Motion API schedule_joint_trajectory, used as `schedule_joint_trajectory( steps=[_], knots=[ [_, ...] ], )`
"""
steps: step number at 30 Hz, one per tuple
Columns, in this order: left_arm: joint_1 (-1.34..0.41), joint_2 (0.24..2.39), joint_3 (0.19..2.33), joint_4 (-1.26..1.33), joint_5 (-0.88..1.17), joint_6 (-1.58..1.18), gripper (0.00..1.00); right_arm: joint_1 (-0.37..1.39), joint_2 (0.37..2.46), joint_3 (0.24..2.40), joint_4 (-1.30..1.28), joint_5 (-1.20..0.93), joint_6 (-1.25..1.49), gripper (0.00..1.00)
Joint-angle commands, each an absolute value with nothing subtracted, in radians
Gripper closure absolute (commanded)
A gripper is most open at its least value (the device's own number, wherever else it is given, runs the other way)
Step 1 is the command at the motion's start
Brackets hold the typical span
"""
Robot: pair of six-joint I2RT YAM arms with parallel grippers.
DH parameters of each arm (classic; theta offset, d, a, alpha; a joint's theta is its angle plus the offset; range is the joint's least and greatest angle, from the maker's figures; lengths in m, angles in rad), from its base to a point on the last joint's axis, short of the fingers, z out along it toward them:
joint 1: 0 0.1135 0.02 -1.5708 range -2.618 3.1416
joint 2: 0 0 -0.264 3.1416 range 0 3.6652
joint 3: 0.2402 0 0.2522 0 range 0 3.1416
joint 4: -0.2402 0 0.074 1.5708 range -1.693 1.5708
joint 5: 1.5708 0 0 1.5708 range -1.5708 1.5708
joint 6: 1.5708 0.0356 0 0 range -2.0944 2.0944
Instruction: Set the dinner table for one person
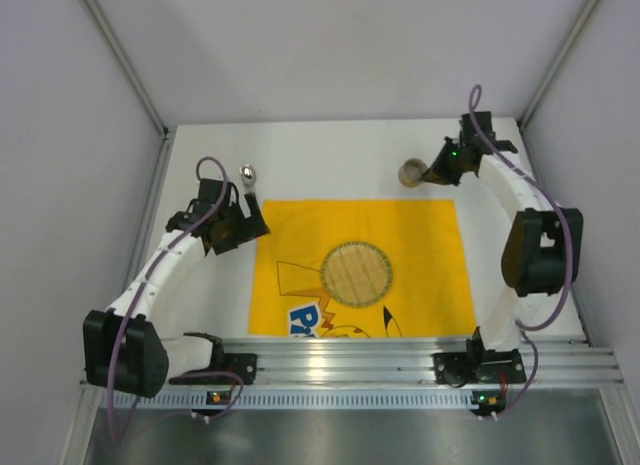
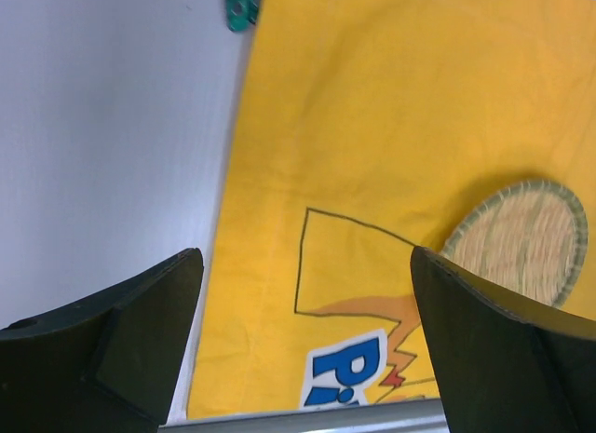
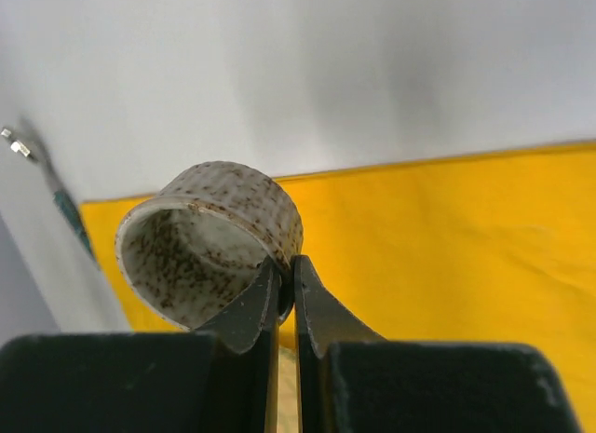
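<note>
Right gripper (image 3: 287,284) is pinched nearly shut on the wall of a little brown-speckled cup (image 3: 209,242), one finger inside the rim and one outside. The cup is clear of the surface. Left gripper (image 2: 305,258) is spread wide with nothing in it, hovering over the left edge of the yellow cloth (image 2: 391,126).

The dinner table (image 1: 330,150) is a plain matte white top with a ribbed aluminium rail (image 1: 400,357) along the near side. The cloth lies flat on it against the rail, with a round woven mat (image 1: 357,273) in the middle. The cup hangs just past the cloth's far edge, a spoon (image 1: 247,173) off its far left corner. Bare white strips run round the cloth, with grey walls on three sides.
</note>
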State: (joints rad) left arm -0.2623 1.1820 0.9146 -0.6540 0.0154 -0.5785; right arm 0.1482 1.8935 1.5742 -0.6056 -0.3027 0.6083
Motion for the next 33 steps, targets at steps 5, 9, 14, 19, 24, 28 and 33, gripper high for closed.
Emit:
schedule_joint_trajectory(
  steps=[5, 9, 14, 19, 24, 28, 33],
  knots=[
    [-0.101, 1.354, 1.034, -0.538, 0.124, -0.491, 0.02, 0.041, 1.695, 1.261, -0.634, -0.209, 0.417, 1.00],
    [-0.094, 1.454, 1.100, -0.537, 0.123, -0.465, 0.02, 0.040, 1.736, 1.226, -0.632, -0.193, 0.416, 1.00],
    [-0.084, 1.577, 1.153, -0.505, 0.115, -0.457, 0.02, 0.041, 1.781, 1.241, -0.660, -0.117, 0.416, 1.00],
    [-0.081, 1.687, 1.235, -0.512, 0.094, -0.454, 0.02, 0.041, 1.798, 1.256, -0.692, -0.069, 0.400, 0.69],
    [-0.072, 1.784, 1.296, -0.523, 0.069, -0.433, 0.02, 0.041, 1.778, 1.243, -0.698, -0.071, 0.399, 0.46],
    [-0.055, 1.847, 1.363, -0.535, 0.060, -0.417, 0.09, 0.041, 1.712, 1.221, -0.709, -0.075, 0.405, 0.45],
    [-0.049, 1.945, 1.456, -0.578, 0.020, -0.379, 0.25, 0.041, 1.609, 1.190, -0.727, -0.103, 0.411, 0.45]
  ],
)
